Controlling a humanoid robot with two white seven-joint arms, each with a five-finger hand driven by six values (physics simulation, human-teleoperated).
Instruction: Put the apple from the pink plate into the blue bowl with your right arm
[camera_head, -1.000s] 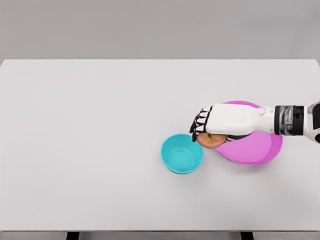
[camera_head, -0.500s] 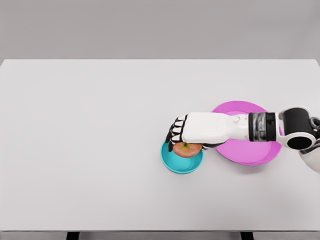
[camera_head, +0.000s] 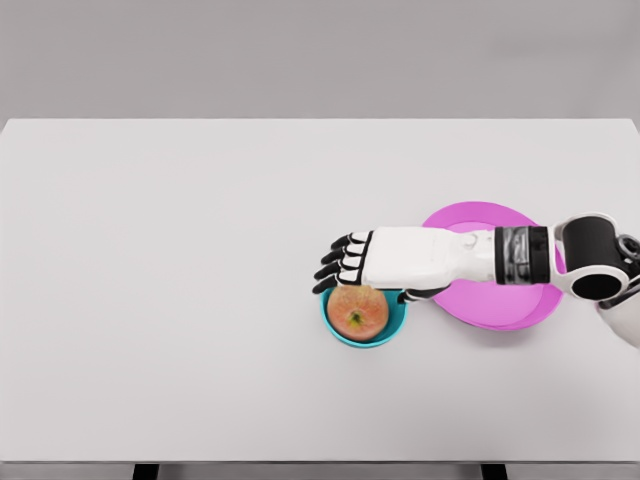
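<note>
- Fingers (camera_head: 338, 264): the right hand's (camera_head: 395, 258) black-tipped fingers are stretched out flat toward the left and spread apart, with nothing in their hold.
- Right hand: positioned above the far rim of the bowl (camera_head: 333, 322), palm down; the white forearm runs rightward across the plate (camera_head: 510, 300) to the picture's right edge.
- Apple (camera_head: 357, 312): sits inside the blue bowl, stem end up, just below the hand and free of the fingers.
- Bowl: stands on the desk (camera_head: 180, 300), just left of the pink plate.
- Plate: its bare surface is partly covered by the forearm.
</note>
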